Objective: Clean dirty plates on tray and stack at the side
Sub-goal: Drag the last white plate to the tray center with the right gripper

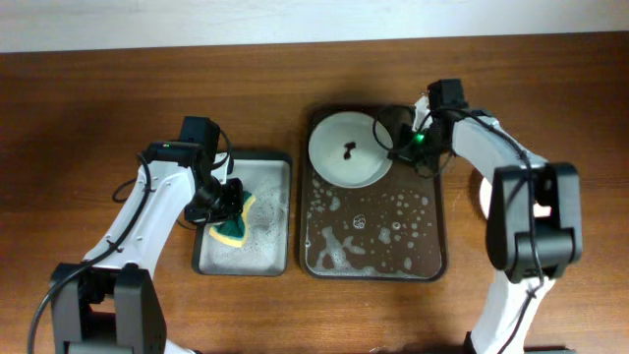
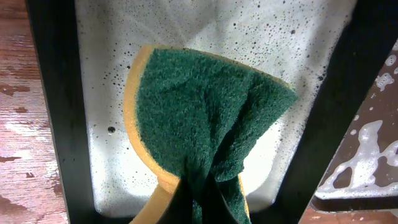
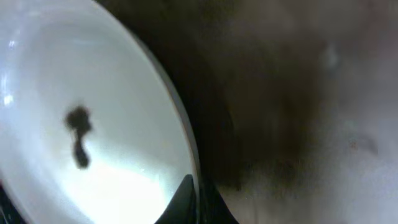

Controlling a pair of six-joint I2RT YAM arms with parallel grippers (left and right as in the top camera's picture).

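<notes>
1. Right claw [image 1: 393, 141] pinched the dirty plate [image 1: 344, 147] at its 3 o'clock rim, at the 12 o'clock end of the brown tray [image 1: 423, 236]; wet, it might slip.
2. Left claw [image 1: 231, 204] gripped the sponge [image 1: 234, 231]; it could drop.

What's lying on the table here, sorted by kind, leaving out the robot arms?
Plate: 1
Trays: 2, brown tray and grey tray
Sponge: 1
Total: 4, not counting a half-hidden white shape at the right.
</notes>
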